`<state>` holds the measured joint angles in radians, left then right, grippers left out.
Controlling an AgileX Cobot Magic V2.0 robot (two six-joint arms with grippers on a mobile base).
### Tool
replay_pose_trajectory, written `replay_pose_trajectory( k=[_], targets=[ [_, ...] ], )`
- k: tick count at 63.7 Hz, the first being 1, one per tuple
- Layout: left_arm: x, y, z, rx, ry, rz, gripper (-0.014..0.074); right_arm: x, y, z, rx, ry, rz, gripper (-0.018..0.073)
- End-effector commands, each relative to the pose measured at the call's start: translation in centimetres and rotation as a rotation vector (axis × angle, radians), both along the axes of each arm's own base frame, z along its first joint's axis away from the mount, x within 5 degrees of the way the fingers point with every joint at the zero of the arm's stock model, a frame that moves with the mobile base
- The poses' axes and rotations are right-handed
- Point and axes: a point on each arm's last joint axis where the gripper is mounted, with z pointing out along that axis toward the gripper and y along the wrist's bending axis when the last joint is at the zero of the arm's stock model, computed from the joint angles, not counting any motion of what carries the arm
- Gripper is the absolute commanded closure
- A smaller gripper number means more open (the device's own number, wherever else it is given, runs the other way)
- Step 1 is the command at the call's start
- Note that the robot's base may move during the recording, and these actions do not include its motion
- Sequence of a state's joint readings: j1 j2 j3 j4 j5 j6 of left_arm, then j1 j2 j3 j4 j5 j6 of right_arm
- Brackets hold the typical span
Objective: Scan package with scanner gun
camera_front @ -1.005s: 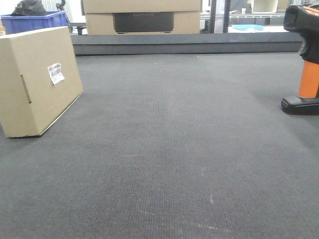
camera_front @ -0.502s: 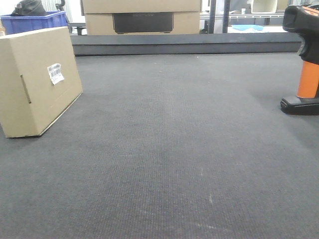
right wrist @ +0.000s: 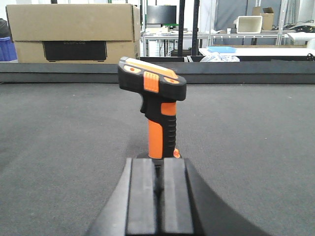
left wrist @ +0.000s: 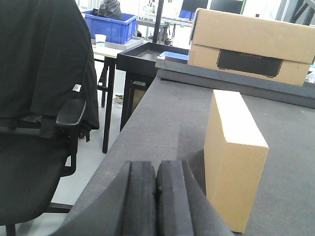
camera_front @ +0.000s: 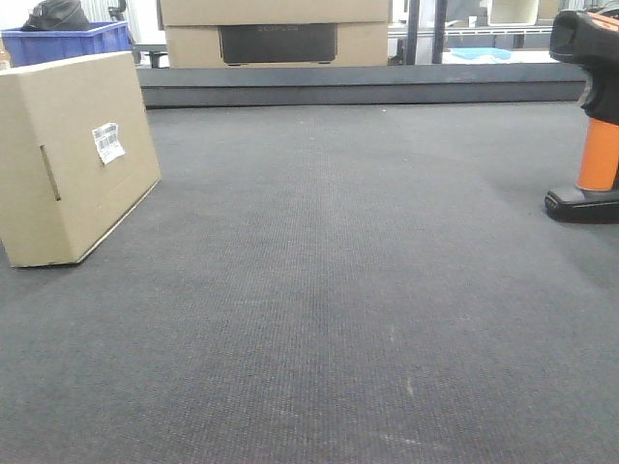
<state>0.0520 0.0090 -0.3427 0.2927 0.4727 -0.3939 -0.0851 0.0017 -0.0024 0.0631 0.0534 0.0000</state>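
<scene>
Here's the dark grey mat [camera_front: 329, 290], and everything gets placed against it; the package [camera_front: 73, 155] stands on edge at the mat's left side in the front view, its broad tan face turned toward the centre, a small white barcode label [camera_front: 108, 142] stuck on the upper part of that face and a narrow slot [camera_front: 49, 173] cut nearer its left edge; from the left wrist view the same package [left wrist: 235, 157] shows as a slim upright slab resting on the mat, just ahead and to the right of the left gripper [left wrist: 156, 196]; that gripper's 2 black pads are pressed flat together, clenched on nothing.

Over at the mat's right edge, the scanner gun [camera_front: 592, 111] stands upright on its black foot, orange handle rising to a black head, partly cut off by the frame; the right wrist view has the scanner gun [right wrist: 156, 105] dead ahead on the mat, head pointing left, orange buttons on top; the right gripper [right wrist: 156, 196] sits low in front of it, pads closed against each other, not touching the scanner.

At the mat's far end, beyond a dark raised ledge [camera_front: 358, 85], sits a larger box [camera_front: 277, 34] with a dark panel; a blue bin [camera_front: 68, 41] shows behind the package; a black office chair [left wrist: 39, 123] stands off the mat's left side.
</scene>
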Motion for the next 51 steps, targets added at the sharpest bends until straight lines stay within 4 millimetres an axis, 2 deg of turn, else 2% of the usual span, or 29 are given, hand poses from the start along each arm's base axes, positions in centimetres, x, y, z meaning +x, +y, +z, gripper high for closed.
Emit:
replay_pose_trajectory(
  k=[1,51],
  targets=[
    [0.0,-0.01,0.06,0.005,-0.017,0.001,0.0691,-0.01,-0.03,0.09,0.002,-0.017,-0.005,0.0727],
    [0.14,-0.16,-0.43,-0.027,-0.014,-0.015,0.0691,-0.01,-0.03,0.09,0.002,-0.017,-0.005,0.0727]
  ],
)
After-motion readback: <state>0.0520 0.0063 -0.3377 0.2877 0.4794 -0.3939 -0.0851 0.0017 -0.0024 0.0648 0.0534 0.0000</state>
